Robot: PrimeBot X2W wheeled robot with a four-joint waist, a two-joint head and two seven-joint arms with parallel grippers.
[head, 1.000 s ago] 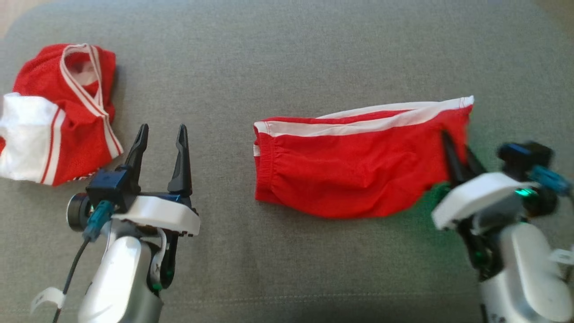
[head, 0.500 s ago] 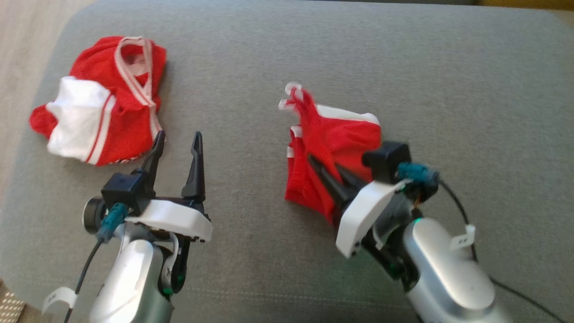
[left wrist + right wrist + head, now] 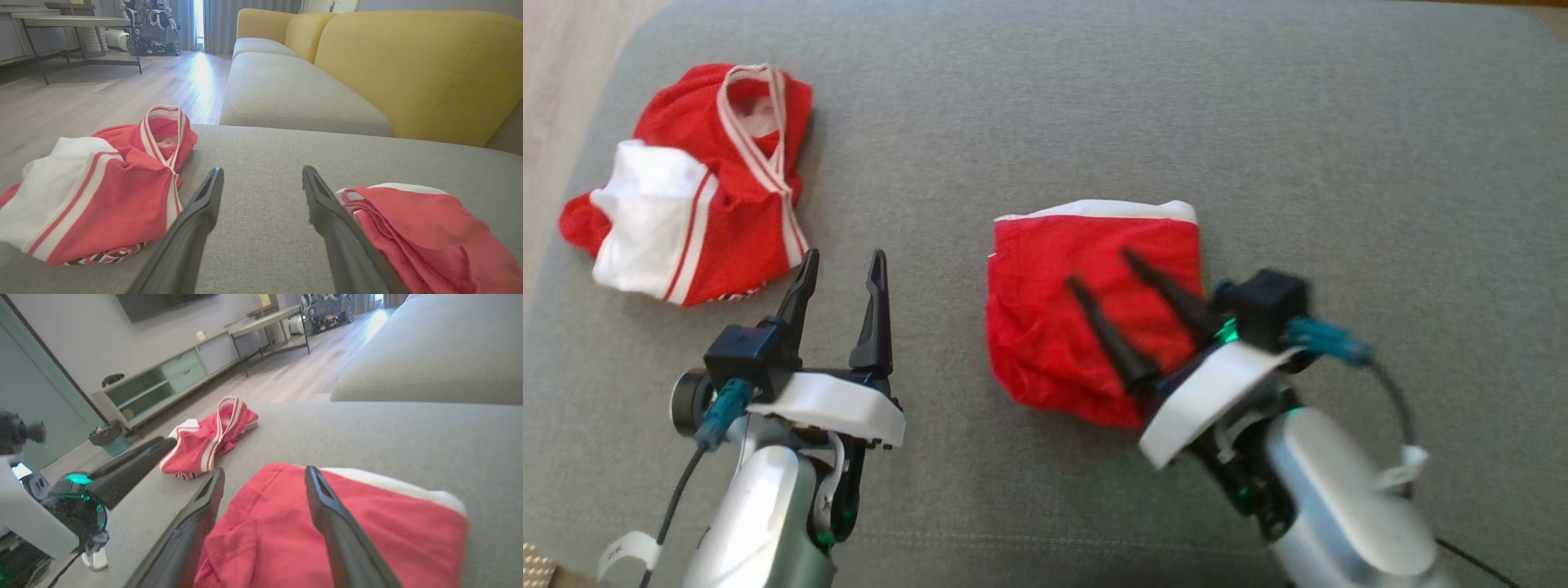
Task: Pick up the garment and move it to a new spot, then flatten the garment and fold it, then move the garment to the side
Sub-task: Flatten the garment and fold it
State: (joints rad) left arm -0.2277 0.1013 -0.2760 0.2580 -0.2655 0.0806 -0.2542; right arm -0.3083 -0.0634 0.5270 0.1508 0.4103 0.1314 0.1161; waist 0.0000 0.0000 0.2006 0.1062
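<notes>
**A:** What lies at the far left?

**B:** A crumpled red-and-white top lies near the left edge of the grey cushion. Beyond that edge is the wooden floor. Just to the right of the top, the left claw hovers with its two fingers apart, and it holds nothing.

**A:** And where is the garment?

**B:** The red garment lies about in the middle of the cushion. It is folded into a nearly square packet, so I cannot name a clear long axis. Its white band runs left to right along the far edge. The layered edges of the fold face left, toward the left claw.

**A:** Is the right claw on it?

**B:** The right claw is over the garment. It reaches in from the near right corner, and the fingers point away and to the left. They are spread apart, not clamped on the cloth. Whether the tips touch the cloth, I cannot tell.

**A:** Does something stand in the way?

**B:** The left claw stands between the top and the garment. In the left wrist view, a yellow sofa back rises behind the cushion.
</notes>
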